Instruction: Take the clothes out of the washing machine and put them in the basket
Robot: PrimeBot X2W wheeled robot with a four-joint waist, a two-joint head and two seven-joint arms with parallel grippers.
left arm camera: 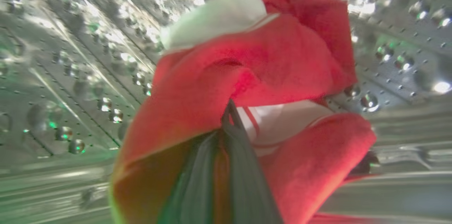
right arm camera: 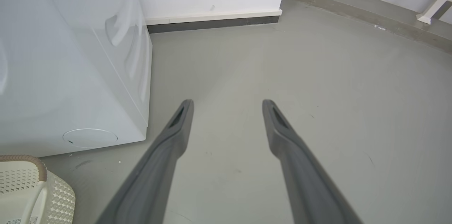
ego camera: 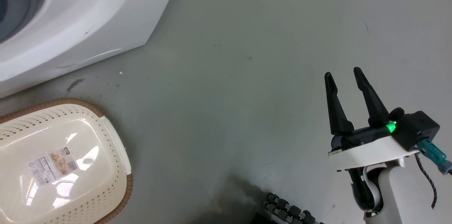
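The clothes [left arm camera: 247, 65] sit inside the washing machine [ego camera: 88, 22], left gripper [left arm camera: 229, 111] clamped on a red fold; right gripper [ego camera: 342, 72] gapes outside it. A thin pinch could slip on withdrawal.

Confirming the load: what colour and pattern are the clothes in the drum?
The clothes are bright red with white stripes, clearest in the left wrist view.
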